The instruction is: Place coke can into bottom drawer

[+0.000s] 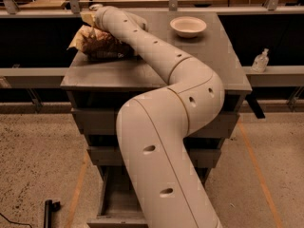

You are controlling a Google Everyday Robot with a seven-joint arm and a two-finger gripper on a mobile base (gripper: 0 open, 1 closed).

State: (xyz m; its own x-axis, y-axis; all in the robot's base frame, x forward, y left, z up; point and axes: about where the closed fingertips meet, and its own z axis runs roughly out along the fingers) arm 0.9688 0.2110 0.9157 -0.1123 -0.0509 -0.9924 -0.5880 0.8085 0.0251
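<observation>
My arm reaches over the grey cabinet top (209, 65) to its far left corner. The gripper (97, 11) is at the arm's far end, above the back of the chip bag, and mostly hidden behind the wrist. Only a small silvery top of the coke can (95, 6) peeks out there; its red body is hidden, and I cannot tell whether it is held. The bottom drawer (110, 208) stands pulled open at the cabinet's foot, its grey inside partly covered by my arm.
A brown and tan chip bag (100, 44) lies at the back left of the top, under the arm. A white bowl (188, 26) sits at the back right. A small clear bottle (260, 61) stands on the right ledge. A black object (48, 209) lies on the floor.
</observation>
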